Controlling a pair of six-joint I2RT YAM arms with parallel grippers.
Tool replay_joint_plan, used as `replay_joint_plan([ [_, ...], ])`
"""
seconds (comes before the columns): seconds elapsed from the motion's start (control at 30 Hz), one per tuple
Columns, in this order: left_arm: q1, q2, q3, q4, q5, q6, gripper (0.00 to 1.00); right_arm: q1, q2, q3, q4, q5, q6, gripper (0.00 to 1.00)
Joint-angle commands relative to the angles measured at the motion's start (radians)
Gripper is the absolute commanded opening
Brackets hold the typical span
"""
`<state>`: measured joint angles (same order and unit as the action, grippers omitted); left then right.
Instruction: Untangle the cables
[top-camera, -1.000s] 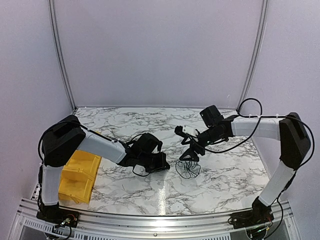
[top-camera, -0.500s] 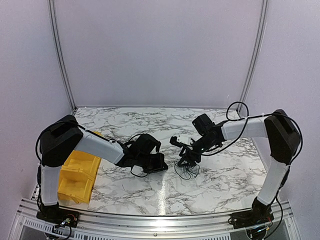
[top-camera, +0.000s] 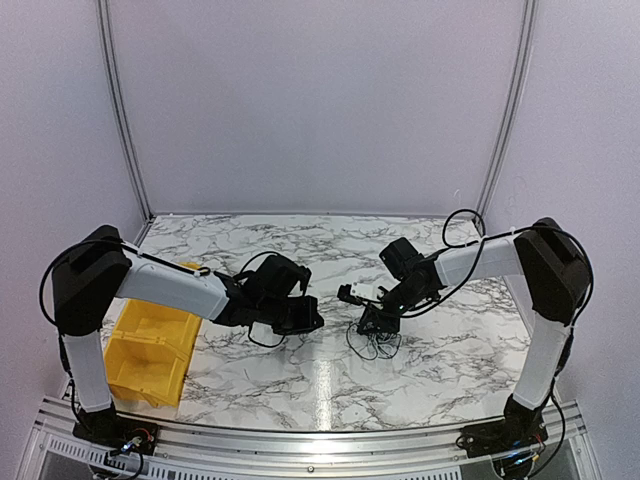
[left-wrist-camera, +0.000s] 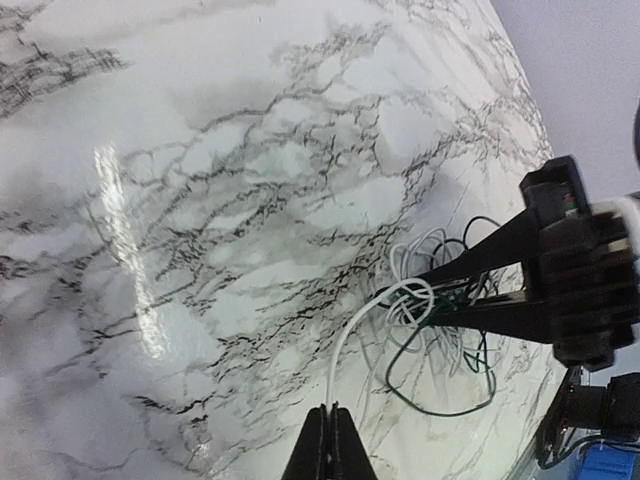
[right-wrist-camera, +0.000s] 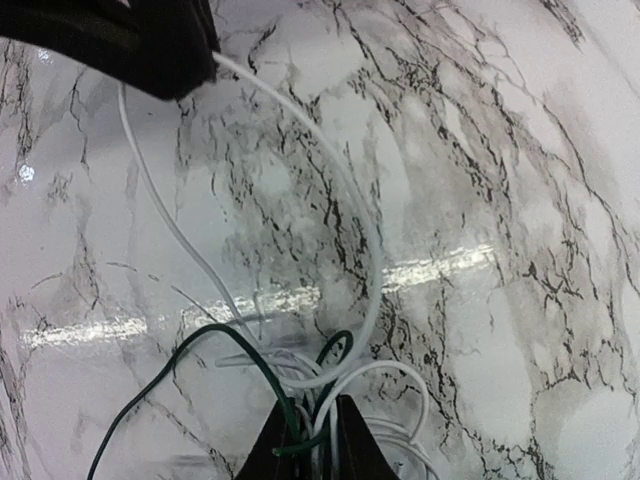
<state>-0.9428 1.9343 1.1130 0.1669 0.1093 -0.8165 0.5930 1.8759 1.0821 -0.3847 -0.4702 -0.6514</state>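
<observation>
The cables (top-camera: 372, 342) are a small knot of thin white and dark green wires on the marble table (top-camera: 450, 360). My right gripper (top-camera: 372, 322) presses down into the knot, its jaws closed on green and white strands (right-wrist-camera: 318, 400). My left gripper (top-camera: 310, 320) is shut on the end of one white cable (left-wrist-camera: 345, 345), which arcs from its tips (left-wrist-camera: 330, 412) over to the knot (left-wrist-camera: 430, 310). In the right wrist view the same white cable (right-wrist-camera: 345, 180) runs up to the left gripper (right-wrist-camera: 130, 40). A dark green loop (left-wrist-camera: 440, 405) lies loose beside the knot.
A yellow bin (top-camera: 150, 350) sits at the table's left edge, beside the left arm. Purple walls and a metal frame close in the table at the back and sides.
My right gripper came down onto the knot and closed from wide open. The left gripper shifted slightly left, still gripping the white cable.
</observation>
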Motion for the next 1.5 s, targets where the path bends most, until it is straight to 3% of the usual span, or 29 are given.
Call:
replay_joint_plan([
  [0.0, 0.033, -0.121, 0.005, -0.124, -0.08, 0.105, 0.0, -0.006, 0.059, -0.021, -0.048, 0.084, -0.013, 0.18],
  [0.47, 0.128, -0.686, -0.093, -0.317, -0.421, 0.215, 0.0, -0.094, 0.065, -0.004, -0.08, 0.046, -0.001, 0.21],
  [0.83, 0.139, -0.966, 0.007, -0.505, -0.658, 0.353, 0.0, -0.104, 0.071, 0.001, -0.088, 0.042, 0.0, 0.19],
  [1.0, 0.14, -0.975, 0.019, -0.522, -0.593, 0.34, 0.0, -0.116, 0.035, 0.019, -0.104, 0.026, 0.012, 0.21],
  [1.33, 0.139, -0.901, -0.042, -0.466, -0.427, 0.315, 0.0, -0.156, -0.301, 0.062, -0.189, 0.031, -0.003, 0.55],
  [1.47, 0.139, -0.875, -0.082, -0.411, -0.393, 0.313, 0.0, -0.156, -0.421, 0.078, -0.237, 0.014, -0.004, 0.6],
])
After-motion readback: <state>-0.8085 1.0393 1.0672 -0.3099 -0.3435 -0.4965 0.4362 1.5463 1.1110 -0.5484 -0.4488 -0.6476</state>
